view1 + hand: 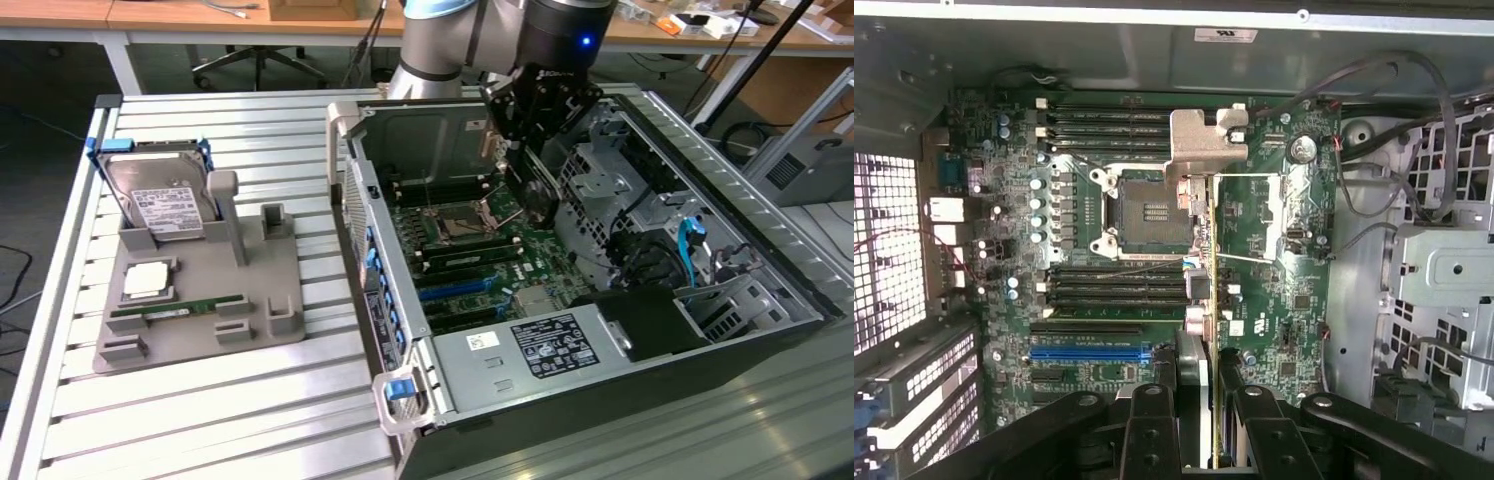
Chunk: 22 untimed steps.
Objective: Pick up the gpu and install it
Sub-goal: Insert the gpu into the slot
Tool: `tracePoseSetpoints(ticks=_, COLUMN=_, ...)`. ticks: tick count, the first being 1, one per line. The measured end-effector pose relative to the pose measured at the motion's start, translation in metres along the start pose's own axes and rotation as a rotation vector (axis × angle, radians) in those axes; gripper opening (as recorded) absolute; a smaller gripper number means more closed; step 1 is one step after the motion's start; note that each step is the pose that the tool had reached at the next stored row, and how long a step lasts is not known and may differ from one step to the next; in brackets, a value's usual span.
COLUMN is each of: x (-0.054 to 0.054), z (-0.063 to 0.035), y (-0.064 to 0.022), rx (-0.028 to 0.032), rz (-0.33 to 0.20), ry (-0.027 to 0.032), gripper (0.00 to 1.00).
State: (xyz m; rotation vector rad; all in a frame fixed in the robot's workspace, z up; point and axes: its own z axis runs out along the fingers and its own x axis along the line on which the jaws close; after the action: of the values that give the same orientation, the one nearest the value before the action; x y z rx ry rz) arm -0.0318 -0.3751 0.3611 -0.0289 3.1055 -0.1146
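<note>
The gpu is being held in the gripper, whose fingers are being kept closed on its upper edge, one against each face. In the exterior view the gpu is being hung inside the open case, above the motherboard and clear of it, just toward the exterior view's right of the socket. Its long axis is being carried roughly level from the gripper toward the case's far side wall. It is slanting a little, so that the near end is lying further toward the exterior view's right than the far end.

In the wrist view the gpu is being seen edge-on as a thin line running away from the fingers. Its silver bracket is at the far end, pointing away from the gripper and toward the case's far side wall. The bracket is being shown just beside the socket. The gpu is not yet being seated in any slot, and the blue slot is lying bare beside it.

Outside the case, at the exterior view's left, a grey stand on the table is carrying a hard drive, a CPU and a RAM stick, well apart from the gripper.
</note>
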Motion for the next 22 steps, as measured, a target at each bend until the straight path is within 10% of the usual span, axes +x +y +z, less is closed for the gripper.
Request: tracePoseSetpoints(ticks=22, x=-0.0001, z=0.0000, y=0.0000, rx=-0.0043, rz=-0.130, ry=-0.0096, gripper=0.27)
